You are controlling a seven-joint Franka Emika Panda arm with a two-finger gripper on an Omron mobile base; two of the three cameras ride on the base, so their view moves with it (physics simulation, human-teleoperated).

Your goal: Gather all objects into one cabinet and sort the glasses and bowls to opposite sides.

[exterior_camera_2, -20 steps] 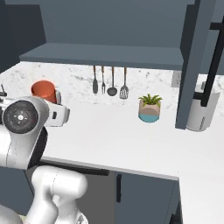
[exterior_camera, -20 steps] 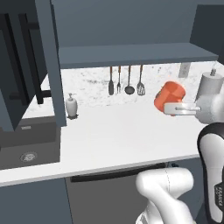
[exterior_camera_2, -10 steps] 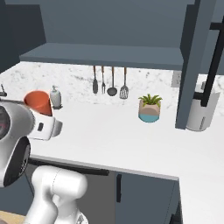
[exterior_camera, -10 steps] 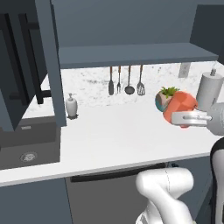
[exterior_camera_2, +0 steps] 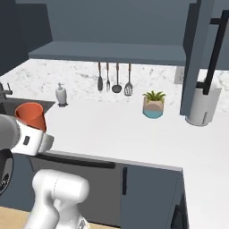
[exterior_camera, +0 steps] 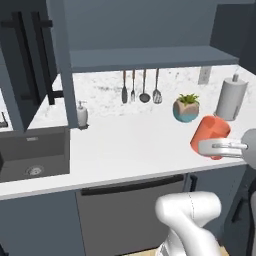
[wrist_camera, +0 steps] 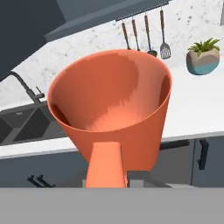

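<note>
The pincer (exterior_camera: 214,147) is pinching the orange cup (exterior_camera: 210,136), gripping its handle; in the hand view the cup (wrist_camera: 114,113) opens toward the camera and looks empty. The cup hangs in the air in front of the counter edge, touching nothing but the fingers, and is held nearly upright.

Behind the pincer, across the white counter (exterior_camera: 130,145), stands a potted plant (exterior_camera: 186,108), with a paper towel roll (exterior_camera: 230,98) beside it. Further back hang four utensils (exterior_camera: 140,87) on the wall under a long shelf (exterior_camera: 150,56). Far off to the pincer's side is a soap dispenser (exterior_camera: 82,114), next to the sink (exterior_camera: 32,152). Above the sink hangs the wall cabinet door (exterior_camera: 30,60) with its long black bar handle, standing open.

The step in hand looks like carrying one glass toward its cabinet. No other cup or bowl is visible here. The next move likely calls for swinging the cup across to an open cabinet, lifting it to shelf height, keeping it upright, and setting it on the side meant for glasses before letting go.
</note>
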